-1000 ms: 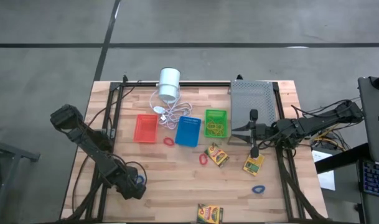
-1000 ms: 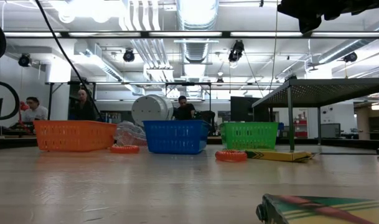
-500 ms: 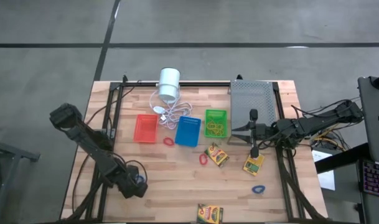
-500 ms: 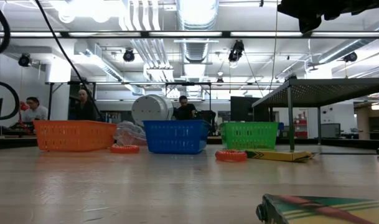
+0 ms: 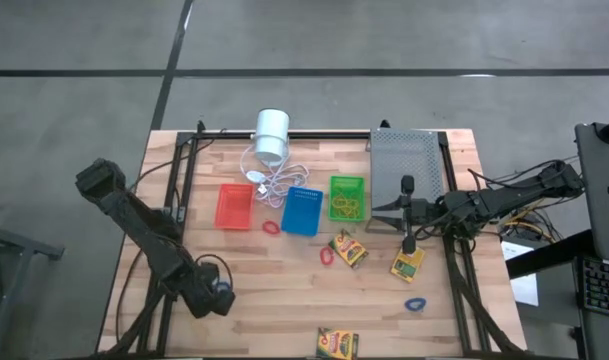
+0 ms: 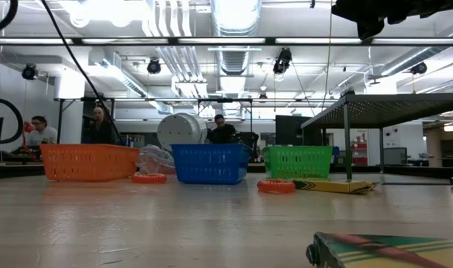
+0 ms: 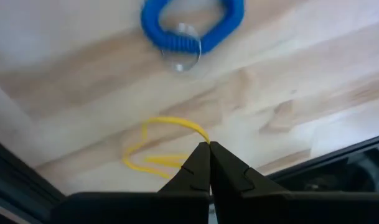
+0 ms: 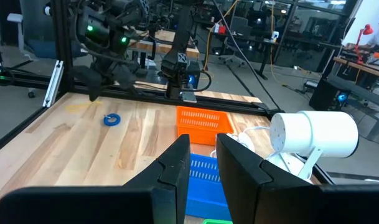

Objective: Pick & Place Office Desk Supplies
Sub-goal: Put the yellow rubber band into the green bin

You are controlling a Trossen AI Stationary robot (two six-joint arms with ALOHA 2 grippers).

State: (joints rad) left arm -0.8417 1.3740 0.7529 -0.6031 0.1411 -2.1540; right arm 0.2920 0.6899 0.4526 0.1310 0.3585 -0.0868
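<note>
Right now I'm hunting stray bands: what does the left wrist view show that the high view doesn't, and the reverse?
Left wrist only: a yellow rubber band held in the shut left gripper. High only: the green basket, a crayon box at the front edge, the open right gripper beside the grey tray. Both: the blue band near the left gripper.

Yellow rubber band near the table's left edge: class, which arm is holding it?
Left. The left gripper holds the yellow rubber band, fingertips shut on it. The right gripper waits across the table by the grey tray.
</note>
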